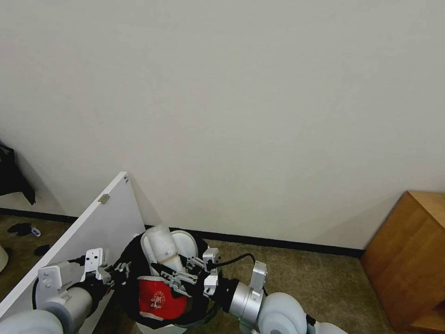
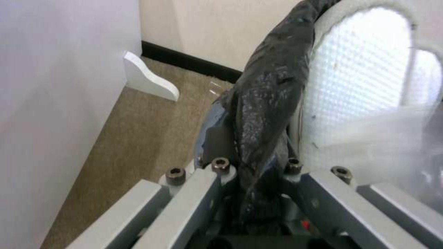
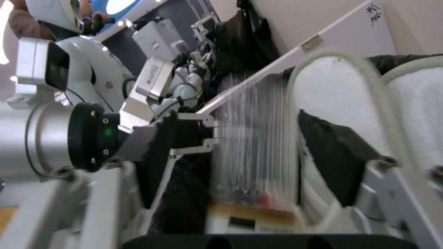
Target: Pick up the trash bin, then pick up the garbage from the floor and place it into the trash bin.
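The trash bin (image 1: 132,260), white with a black bag over its rim, sits low in the head view. My left gripper (image 1: 121,269) is shut on the bin's bagged rim (image 2: 268,103), which runs between its fingers (image 2: 203,193). My right gripper (image 1: 178,279) hangs open over the bin's mouth, fingers (image 3: 92,200) spread wide. A clear plastic bottle, blurred by motion (image 3: 254,138), is dropping from between them. Inside the bin lie white slippers (image 1: 183,243) and a red-and-white packet (image 1: 160,297). The floor (image 1: 315,278) is beige carpet.
A white panel (image 1: 92,222) leans close on the bin's left, its white foot (image 2: 147,77) on the carpet. A wooden cabinet (image 1: 408,260) stands at the right. The wall with a black baseboard (image 1: 278,241) is just behind. Dark small items (image 1: 23,228) lie far left.
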### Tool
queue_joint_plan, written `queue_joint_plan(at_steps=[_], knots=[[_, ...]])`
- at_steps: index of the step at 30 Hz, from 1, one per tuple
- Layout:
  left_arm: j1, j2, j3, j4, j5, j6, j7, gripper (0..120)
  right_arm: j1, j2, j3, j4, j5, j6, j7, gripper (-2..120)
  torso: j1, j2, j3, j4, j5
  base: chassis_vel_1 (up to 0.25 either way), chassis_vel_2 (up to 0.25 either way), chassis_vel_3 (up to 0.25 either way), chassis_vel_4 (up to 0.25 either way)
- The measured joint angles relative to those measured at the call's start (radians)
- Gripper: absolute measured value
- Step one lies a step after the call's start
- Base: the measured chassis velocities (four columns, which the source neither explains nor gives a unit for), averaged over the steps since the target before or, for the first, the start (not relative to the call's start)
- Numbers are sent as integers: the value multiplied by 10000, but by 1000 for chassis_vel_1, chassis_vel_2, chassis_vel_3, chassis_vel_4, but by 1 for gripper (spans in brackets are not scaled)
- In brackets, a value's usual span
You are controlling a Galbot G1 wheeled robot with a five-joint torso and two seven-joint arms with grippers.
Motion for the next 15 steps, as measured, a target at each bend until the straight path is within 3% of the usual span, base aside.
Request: queue_joint_plan(at_steps=[7,15], knots=[[33,-42,38,-24,-23,0,-23,4,-1,-20,2,-16,-64,-15,19,98,0,-1,0,0,1,0,0,0,0],[41,-47,41,-58,-165,0,-107,4,10,-16,2,-42,-85,-17,19,100,0,0,0,0,1,0,0,0,0]])
